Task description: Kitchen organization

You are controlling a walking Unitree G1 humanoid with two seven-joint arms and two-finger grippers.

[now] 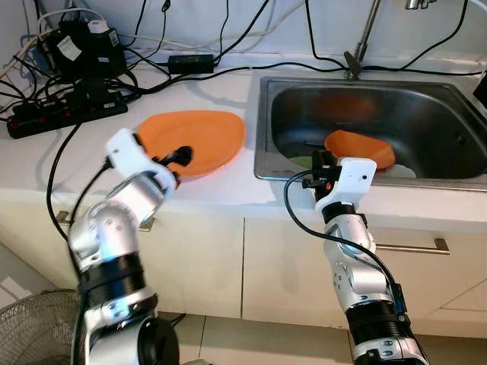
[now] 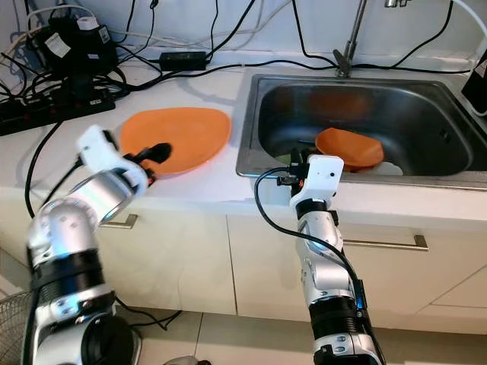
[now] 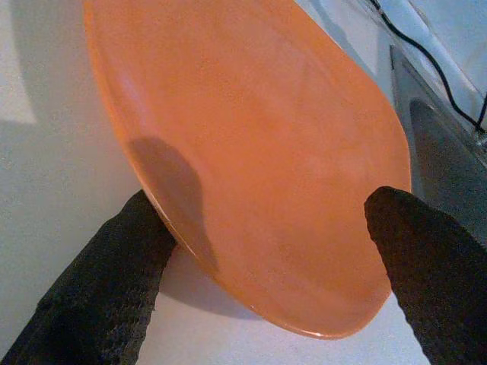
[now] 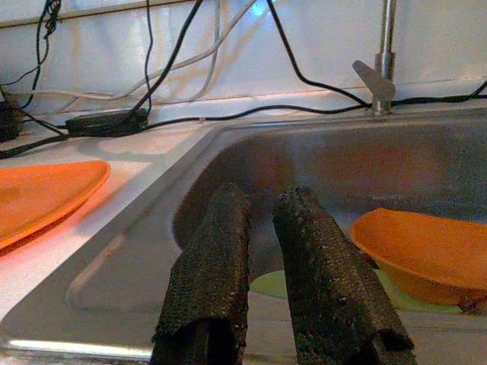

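Observation:
A large orange plate [image 1: 198, 137] lies on the white counter left of the sink [image 1: 262, 137]. My left gripper [image 1: 179, 157] hovers at the plate's near rim. In the left wrist view its fingers [image 3: 122, 266] stand wide open, with the plate [image 3: 259, 152] spanning the gap between them and one finger at the rim. An orange bowl [image 1: 361, 148] rests tilted inside the sink over a green item [image 1: 303, 161] and a white dish [image 1: 403, 171]. My right gripper [image 1: 323, 163] sits at the sink's front edge, pointing in, shut on nothing [image 4: 264, 196].
A black power strip [image 1: 68, 114] with adapters and tangled cables crowds the counter's back left. The faucet [image 1: 361, 46] rises behind the sink. Below are white cabinet doors with a bar handle [image 1: 411, 245]. A floor fan [image 1: 34, 327] stands at lower left.

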